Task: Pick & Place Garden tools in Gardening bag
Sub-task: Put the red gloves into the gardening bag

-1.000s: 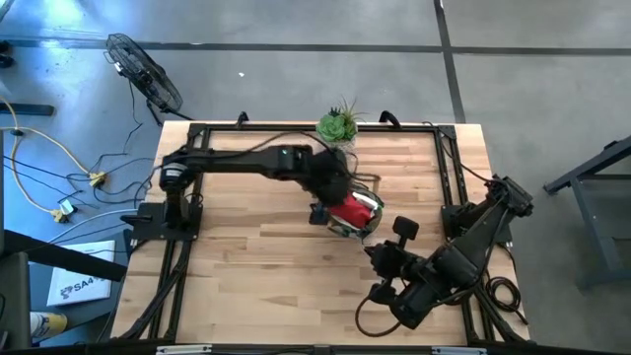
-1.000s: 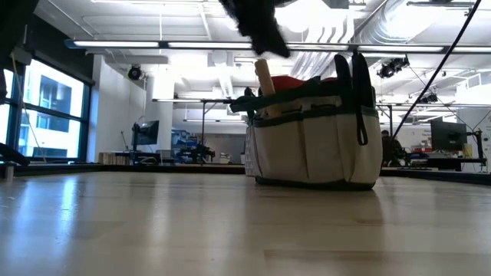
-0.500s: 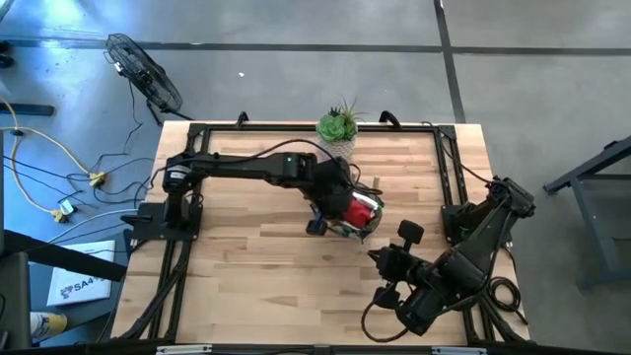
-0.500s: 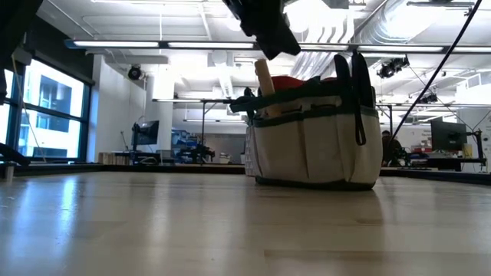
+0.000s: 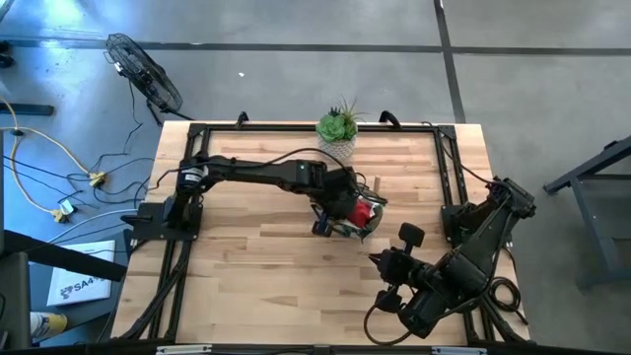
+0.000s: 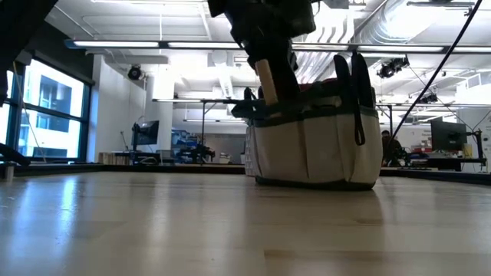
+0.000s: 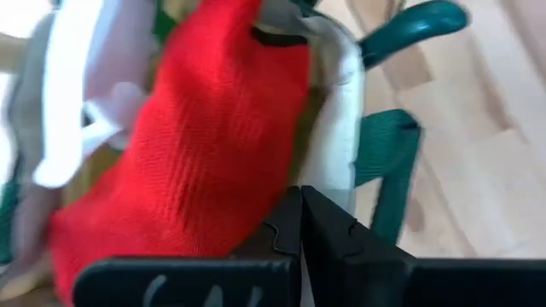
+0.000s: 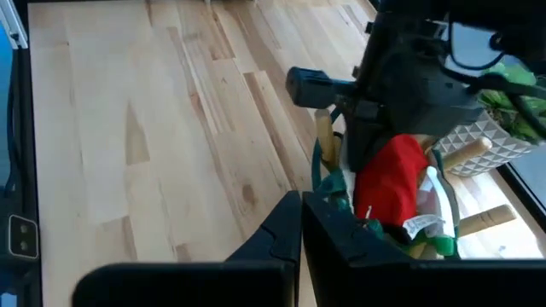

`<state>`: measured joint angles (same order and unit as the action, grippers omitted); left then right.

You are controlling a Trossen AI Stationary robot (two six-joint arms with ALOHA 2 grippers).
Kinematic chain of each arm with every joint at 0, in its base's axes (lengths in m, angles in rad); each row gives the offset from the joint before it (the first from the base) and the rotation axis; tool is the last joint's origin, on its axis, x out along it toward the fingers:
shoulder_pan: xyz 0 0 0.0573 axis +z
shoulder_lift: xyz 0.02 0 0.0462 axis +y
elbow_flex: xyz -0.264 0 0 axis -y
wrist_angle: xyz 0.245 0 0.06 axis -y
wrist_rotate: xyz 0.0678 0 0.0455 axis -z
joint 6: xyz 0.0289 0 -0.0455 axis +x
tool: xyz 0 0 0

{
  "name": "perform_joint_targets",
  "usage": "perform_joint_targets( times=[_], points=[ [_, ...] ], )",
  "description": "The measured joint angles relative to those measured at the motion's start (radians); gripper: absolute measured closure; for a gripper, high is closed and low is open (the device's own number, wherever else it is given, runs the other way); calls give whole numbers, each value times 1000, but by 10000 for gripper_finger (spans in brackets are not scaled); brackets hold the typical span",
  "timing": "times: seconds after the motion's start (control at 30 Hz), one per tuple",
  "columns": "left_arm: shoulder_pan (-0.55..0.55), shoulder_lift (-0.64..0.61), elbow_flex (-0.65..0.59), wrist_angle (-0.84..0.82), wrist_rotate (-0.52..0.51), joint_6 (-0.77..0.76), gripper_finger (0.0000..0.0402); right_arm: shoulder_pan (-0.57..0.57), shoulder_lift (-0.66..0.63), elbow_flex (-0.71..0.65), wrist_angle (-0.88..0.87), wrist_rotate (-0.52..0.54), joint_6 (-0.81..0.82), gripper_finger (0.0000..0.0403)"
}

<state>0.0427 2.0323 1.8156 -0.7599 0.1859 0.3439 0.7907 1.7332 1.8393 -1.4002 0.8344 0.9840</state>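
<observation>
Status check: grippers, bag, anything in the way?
Left gripper shut, down at bag. Right gripper shut, waiting near table's right edge. Red item in bag. Nothing blocking.

The left arm reaches far across the table, and its left gripper (image 7: pixel 300 223) points down with fingers closed. The right arm sits folded up near its own side, right gripper (image 8: pixel 301 223) closed too.

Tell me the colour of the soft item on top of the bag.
Red, clearest in the left wrist view.
</observation>
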Motion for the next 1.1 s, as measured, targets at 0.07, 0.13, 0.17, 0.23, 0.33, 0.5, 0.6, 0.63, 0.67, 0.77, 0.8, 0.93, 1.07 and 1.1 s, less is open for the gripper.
perform_joint_targets(
  times=[0.07, 0.13, 0.17, 0.23, 0.33, 0.5, 0.6, 0.63, 0.67, 0.77, 0.8, 0.93, 1.07, 1.1],
  points=[
    [-6, -10, 25, -29, -37, 1, 401, 2, 0, 0, -1, -1, 0, 399],
    [-14, -18, 71, -36, -71, 13, 401, 5, 0, 0, -3, 0, 0, 399],
    [-16, -23, 91, -48, -75, 26, 401, 7, 0, 0, -4, 0, 0, 399],
    [-17, -31, 119, -88, -69, 44, 401, 11, 0, 0, -5, 1, 0, 399],
    [-16, -31, 126, -65, -45, 64, 401, 20, 0, 0, -5, 2, 6, 398],
    [12, -6, 123, -67, -66, 68, 401, 42, 0, 0, -4, 4, 26, 398],
    [37, 30, 119, -68, -81, 59, 401, 54, 0, 0, -3, 5, 44, 398],
    [46, 38, 119, -71, -74, 51, 401, 60, 0, 0, -1, 5, 48, 398],
    [55, 46, 120, -79, -62, 47, 401, 64, 0, 0, -1, 7, 57, 398],
    [74, 75, 121, -96, -2, 40, 401, 76, 0, 0, 0, 8, 69, 398],
    [77, 83, 121, -105, 12, 38, 401, 79, 0, 0, 0, 8, 70, 398],
    [75, 98, 121, -124, 22, 33, 401, 86, 0, 0, 0, 12, 90, 398],
    [73, 98, 121, -123, 35, 33, 401, 87, 2, -1, -1, 12, 100, 398],
    [73, 98, 121, -123, 36, 33, 401, 87, 3, -1, -1, 12, 104, 398]
  ],
)
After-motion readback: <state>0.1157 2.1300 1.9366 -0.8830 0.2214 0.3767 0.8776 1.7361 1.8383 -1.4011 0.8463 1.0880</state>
